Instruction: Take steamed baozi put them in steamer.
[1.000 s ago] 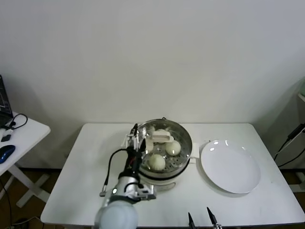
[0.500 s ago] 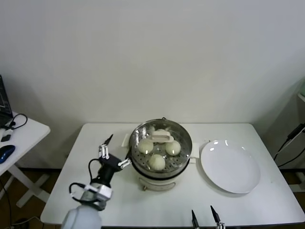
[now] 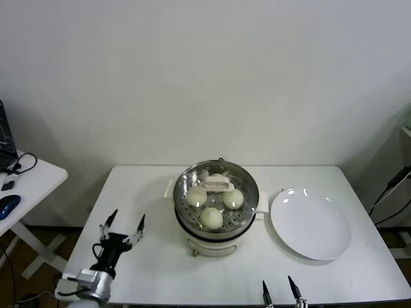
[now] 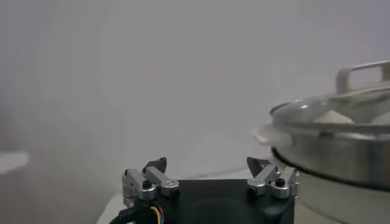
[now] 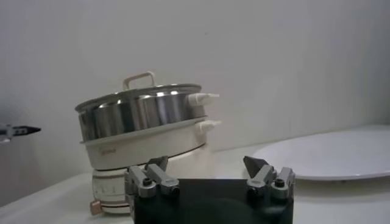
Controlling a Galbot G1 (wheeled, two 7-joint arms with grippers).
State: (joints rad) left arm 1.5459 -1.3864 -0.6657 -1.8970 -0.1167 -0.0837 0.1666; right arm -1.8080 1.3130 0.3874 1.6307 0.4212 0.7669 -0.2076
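Four steamed baozi (image 3: 210, 218) sitting inside the steamer (image 3: 218, 239), at the middle of the white bench (image 3: 148, 192), under a glass lid (image 3: 247, 181) with a pale handle (image 3: 218, 186) on top; one bun mostly hidden beneath that handle. Empty white plate (image 3: 311, 223) just beside the steamer on the robot's right. Left gripper (image 3: 121, 226) well above the bench's left part, well apart from the steamer, fingers (image 3: 140, 224) spread apart and holding nothing. Right gripper (image 3: 280, 294) parked at the near edge of the bench, fingers likewise apart and empty. Task judged essentially done, so remaining risks small: a careless sweep of the left arm toward the pot could catch the protruding side handle (image 5: 203, 97) and shove the steamer across the smooth bench, or jolt the lid loose; a forward move of the right arm could clip the plate's rim and slide it. Faint lettering visible on the steamer's white base (image 5: 146, 146) in the right wrist view, too small to read; no other brand, label or writing legible anywhere.
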